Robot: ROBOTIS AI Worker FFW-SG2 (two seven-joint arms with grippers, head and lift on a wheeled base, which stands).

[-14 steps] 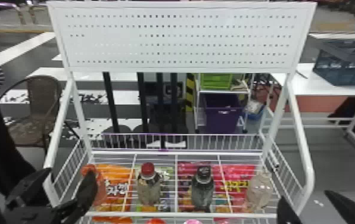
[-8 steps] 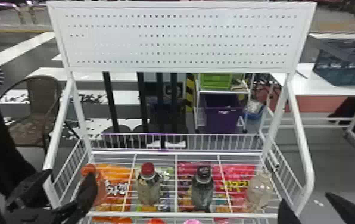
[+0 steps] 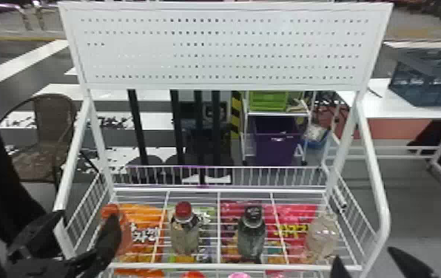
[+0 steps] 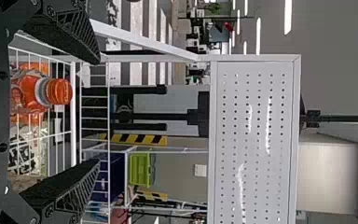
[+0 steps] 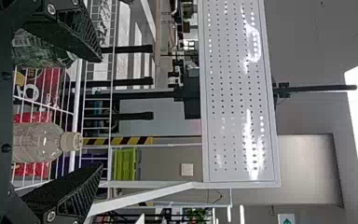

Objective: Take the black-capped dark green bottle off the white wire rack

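At the left, a brown chair (image 3: 51, 122) with a rounded back is standing on a dark floor (image 3: 5, 98) with broad white stripes. The left gripper (image 3: 86, 214) has its black, tapered fingers wide apart; their inner sides show a lattice texture in the left wrist view, and an orange bottle (image 3: 110, 211) appears between them there. This bottle is standing at the left end of the white wire rack (image 3: 231, 266), whose shelf is made of thin metal bars in a grid, with a flat perforated panel (image 3: 208, 63) above. Through the bars one sees a shiny orange bag (image 3: 145, 218). Next comes a red-capped bottle (image 3: 185, 234), rather pale and see-through.

The dark green bottle (image 3: 252, 236) is third from the left, upright on the rack. It has a black cap, rounded shoulders and a smooth, translucent body which reflects a little light. Behind the rack there are a green crate (image 3: 268, 99) and, lower, a purple bin (image 3: 277, 148). More to the right, a clear bottle (image 3: 321, 234) with a pale cap is standing over a glossy red bag (image 3: 297, 210). The right gripper (image 3: 364, 254) is near the rack's front right corner, its fingers also wide apart. At the far right, a white table (image 3: 375, 109) carries a blue-grey crate (image 3: 430, 77)
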